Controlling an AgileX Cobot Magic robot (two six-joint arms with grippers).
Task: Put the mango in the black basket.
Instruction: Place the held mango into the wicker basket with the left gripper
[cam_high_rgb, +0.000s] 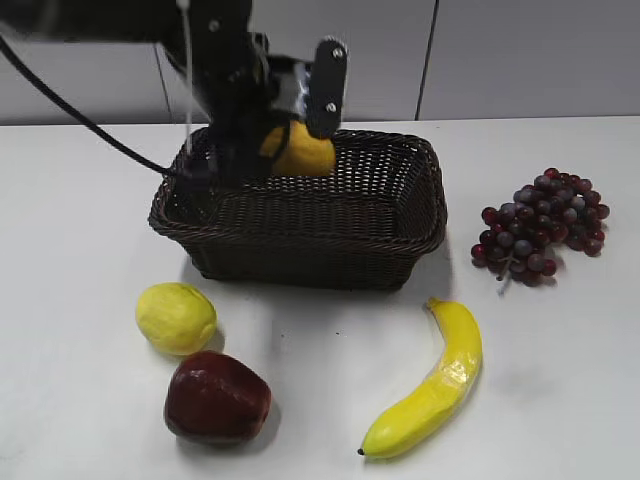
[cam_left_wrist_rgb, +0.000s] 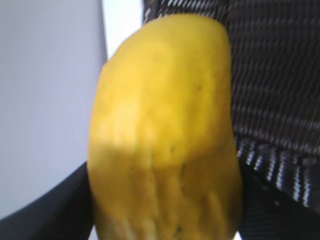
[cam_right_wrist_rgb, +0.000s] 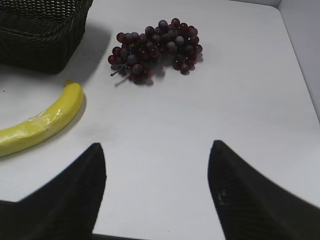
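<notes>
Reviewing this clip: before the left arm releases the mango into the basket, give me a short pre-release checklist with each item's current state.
1. left gripper shut on the mango: ok.
2. Mango above the black basket interior, inside the rim line: ok.
3. Mango low enough for a gentle drop: cannot tell; basket floor beneath it is hidden.
4. Landing spot free of other items: cannot tell; the arm hides part of the interior.
5. right gripper open, away from the basket: ok.
6. banana and grapes outside the basket: ok.
</notes>
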